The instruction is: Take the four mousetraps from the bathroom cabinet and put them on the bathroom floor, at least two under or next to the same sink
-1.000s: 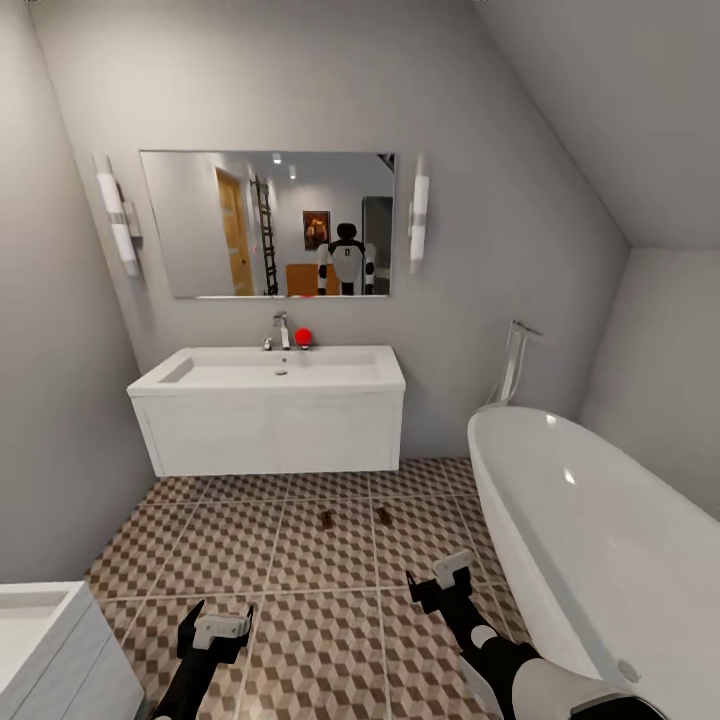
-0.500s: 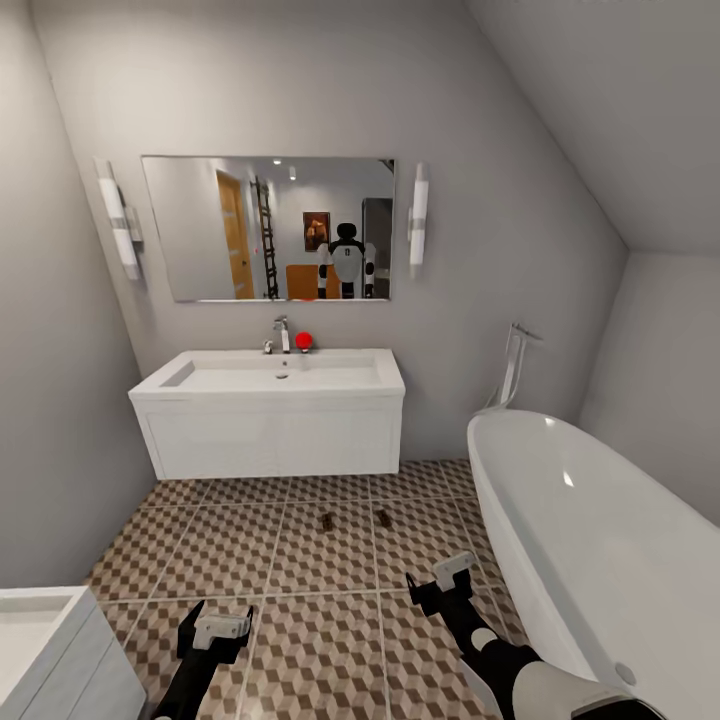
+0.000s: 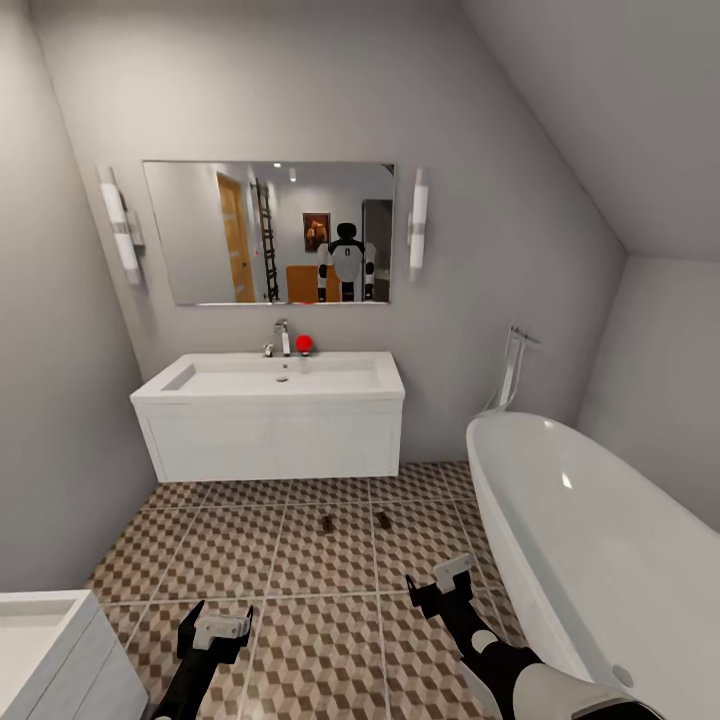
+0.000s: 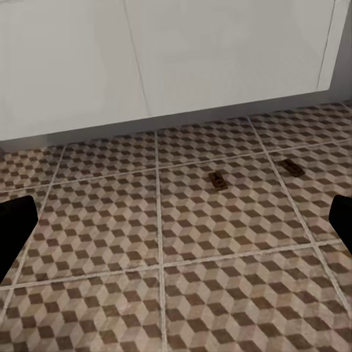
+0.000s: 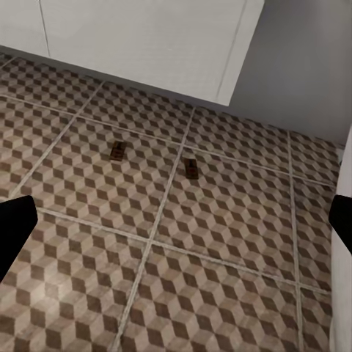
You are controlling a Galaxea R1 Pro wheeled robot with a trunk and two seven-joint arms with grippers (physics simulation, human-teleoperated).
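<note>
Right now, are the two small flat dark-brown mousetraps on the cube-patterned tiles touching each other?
Apart. The right wrist view shows patterned tile and a pale grout line between one mousetrap and the other mousetrap.

Grey walls [image 3: 520, 250], sloped ceiling [image 3: 620, 90] at right. Wide mirror [image 3: 270, 232] on back wall, tube lamp [image 3: 418, 232] at each side. White oval bathtub [image 3: 590, 540] along right wall, chrome filler [image 3: 514, 365] at its far end. White cabinet corner [image 3: 50, 650] near left.

two mousetraps [image 3: 327, 521] [image 3: 383, 519] side by side | on bathroom floor [image 3: 300, 560] | before bathroom sink [image 3: 270, 385]
</note>
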